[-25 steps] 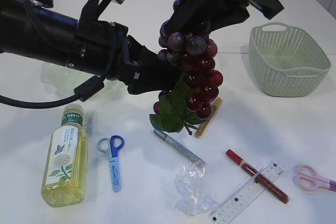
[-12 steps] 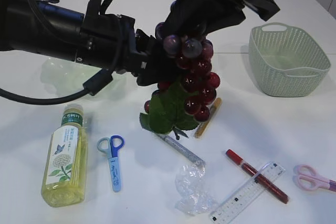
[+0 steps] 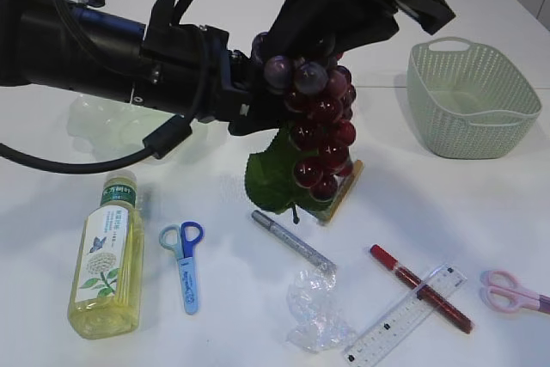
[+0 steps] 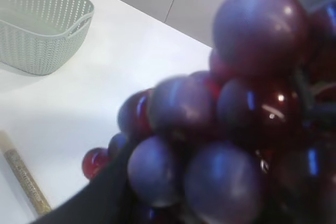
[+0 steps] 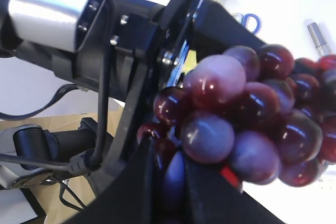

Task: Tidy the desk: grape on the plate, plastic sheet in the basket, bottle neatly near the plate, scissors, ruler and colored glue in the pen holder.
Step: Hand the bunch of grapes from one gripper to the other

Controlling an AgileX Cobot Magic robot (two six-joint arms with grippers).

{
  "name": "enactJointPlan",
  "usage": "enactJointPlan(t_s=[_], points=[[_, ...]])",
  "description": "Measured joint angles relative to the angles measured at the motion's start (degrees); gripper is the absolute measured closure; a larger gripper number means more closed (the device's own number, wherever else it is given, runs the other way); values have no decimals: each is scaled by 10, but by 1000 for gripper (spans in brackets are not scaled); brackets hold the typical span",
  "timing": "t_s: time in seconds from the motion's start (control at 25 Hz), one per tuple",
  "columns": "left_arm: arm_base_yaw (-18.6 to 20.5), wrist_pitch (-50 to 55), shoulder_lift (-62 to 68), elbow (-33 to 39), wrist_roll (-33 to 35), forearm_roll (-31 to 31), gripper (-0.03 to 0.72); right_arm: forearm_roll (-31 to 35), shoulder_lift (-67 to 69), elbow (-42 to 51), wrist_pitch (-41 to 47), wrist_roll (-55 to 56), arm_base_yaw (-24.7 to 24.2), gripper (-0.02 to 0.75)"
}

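A bunch of dark red grapes (image 3: 320,126) with a green leaf (image 3: 271,180) hangs in the air above the table. My right gripper (image 3: 301,45) is shut on the top of the bunch; the right wrist view shows its jaws (image 5: 170,182) pinching a grape (image 5: 247,119). My left gripper (image 3: 256,96) reaches in from the left, open against the bunch's upper part, and grapes (image 4: 231,129) fill its view. A clear plate (image 3: 99,126) lies under the left arm. The bottle (image 3: 105,259), plastic sheet (image 3: 318,308), ruler (image 3: 404,315) and blue scissors (image 3: 185,259) lie in front. No pen holder is in view.
A pale green basket (image 3: 473,118) stands at the right and also shows in the left wrist view (image 4: 37,30). Pink scissors (image 3: 516,291) lie at the right edge. A silver glue pen (image 3: 292,240), a red one (image 3: 421,288) and a gold one (image 3: 344,195) lie on the table.
My left gripper has moved up and to the right, from beside the middle of the bunch to its upper part. The bunch hangs at about the same height and its leaf has swung.
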Motion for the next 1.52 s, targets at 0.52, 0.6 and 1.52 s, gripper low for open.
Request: enactJointPlan(t_s=[0.52, 0.6, 1.52], points=[[0, 0, 0, -3, -6, 32, 608, -7, 1, 0, 1, 0, 0, 648], [0, 0, 0, -3, -6, 33, 611, -7, 1, 0, 2, 0, 0, 647], [1, -20, 1, -3, -20, 68, 620, 23, 1, 0, 1, 6, 0, 218]])
